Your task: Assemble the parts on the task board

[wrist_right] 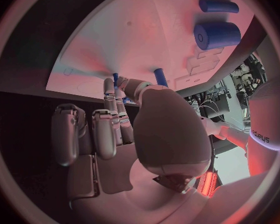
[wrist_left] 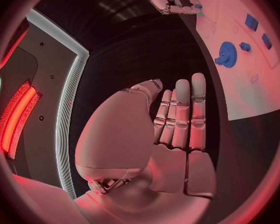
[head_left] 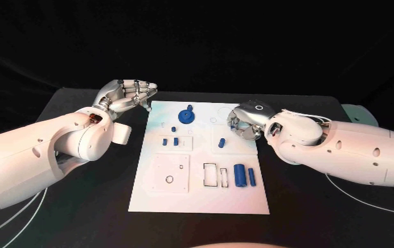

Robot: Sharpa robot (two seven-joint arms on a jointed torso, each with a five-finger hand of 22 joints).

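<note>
Not everything can be made out here. The right hand [head_left: 246,120] is parked over the right edge of the task board [head_left: 201,202], and its fingertips are in sight of the head camera; in the right wrist view a small blue peg [wrist_right: 115,77] is seen right at the fingertips, but whether it's actually pinched can't be told. The left hand [head_left: 124,96] is held just off the board's upper left corner, fingers curled in, nothing gripped.

Counted on the board in the head view: one blue gear [head_left: 187,115] near the top middle, lying flat, and two blue cylinders [head_left: 239,175] at the lower right, side by side, long axes running toward and away from the robot, the left one thicker. A few small blue pieces [head_left: 175,141] are stood in the middle slots; their exact number is hard to call.
</note>
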